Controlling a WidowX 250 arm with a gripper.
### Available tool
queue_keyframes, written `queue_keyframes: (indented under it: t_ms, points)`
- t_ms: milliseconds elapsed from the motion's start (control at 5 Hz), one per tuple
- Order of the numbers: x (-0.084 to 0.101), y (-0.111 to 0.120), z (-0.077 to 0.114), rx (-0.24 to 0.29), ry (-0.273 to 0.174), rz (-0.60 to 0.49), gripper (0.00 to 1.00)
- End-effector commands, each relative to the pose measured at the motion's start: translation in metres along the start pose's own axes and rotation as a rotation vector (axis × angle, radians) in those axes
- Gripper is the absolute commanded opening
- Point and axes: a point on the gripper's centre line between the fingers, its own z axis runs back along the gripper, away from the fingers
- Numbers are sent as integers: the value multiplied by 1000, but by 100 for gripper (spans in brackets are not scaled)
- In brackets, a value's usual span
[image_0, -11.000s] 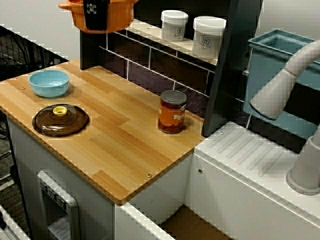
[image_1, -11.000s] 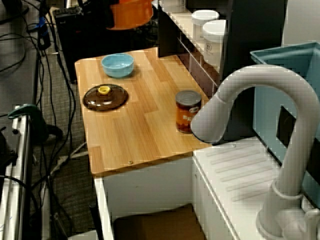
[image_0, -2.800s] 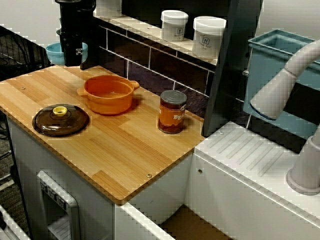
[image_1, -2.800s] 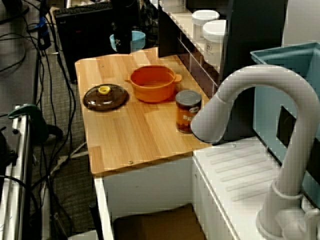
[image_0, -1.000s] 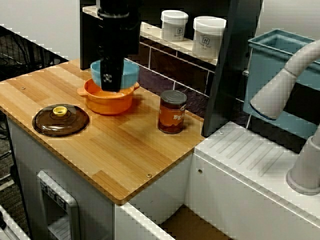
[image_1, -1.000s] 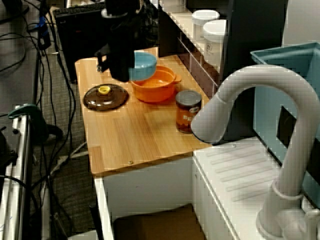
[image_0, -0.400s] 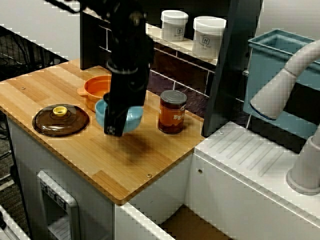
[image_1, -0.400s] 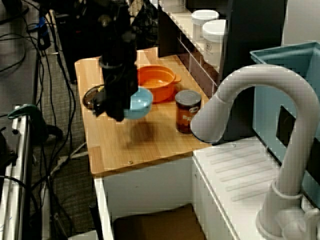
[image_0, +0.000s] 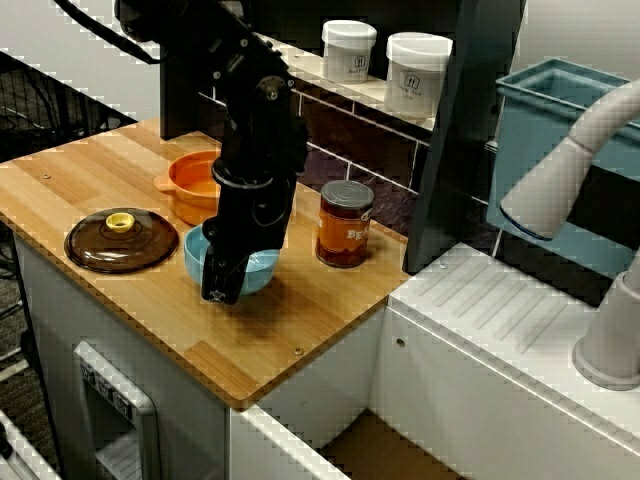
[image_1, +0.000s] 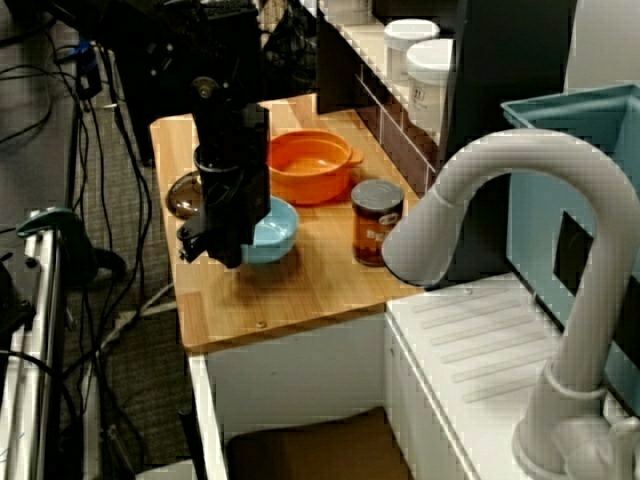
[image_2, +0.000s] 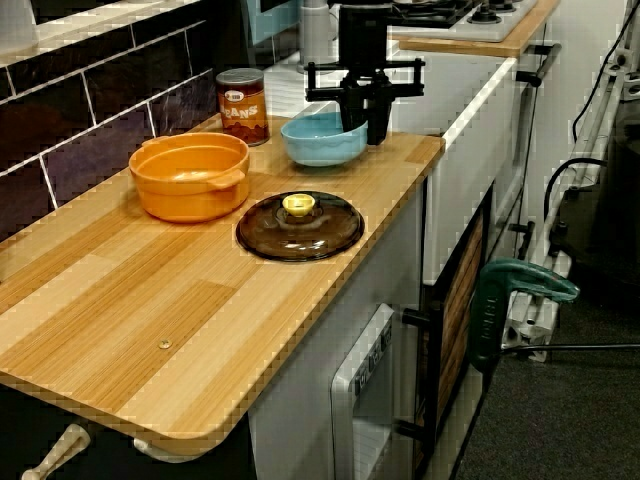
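Single arm at a wooden worktop, seen from high at the front, over the tap, and along the worktop.

**Arm pose.** In the high front view the black arm enters from the upper left, bends above the back of the worktop and drops steeply. Its last link leans slightly toward the front edge, so the gripper points downward. The view over the tap shows the same near-vertical descent, with the gripper on the front-edge side of the bowl.

**Claw.** In the view along the worktop the gripper straddles the rim of the blue bowl, one finger inside and one outside. The claw is pinched on that rim.

**Bowl.** The blue bowl is upright and appears to rest on the wood. It lies nearer the front edge than the back, in the half of the worktop toward the sink end.

**Surroundings.** The orange pot stands just behind the bowl, toward the back edge. The brown glass lid lies near the front edge, on the side away from the sink. The can stands upright near the sink-end edge, apart from the bowl.
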Motion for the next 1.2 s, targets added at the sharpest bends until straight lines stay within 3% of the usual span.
queue_keyframes:
  t_ms: [0, 600, 800, 1000]
  points:
    - [-9, 2, 5, 6, -5, 31, 100]
    - [-33, 23, 46, -57, -74, 44, 100]
    - [-49, 40, 50, -62, -82, 47, 100]
    - [-65, 56, 42, -53, -75, 72, 100]
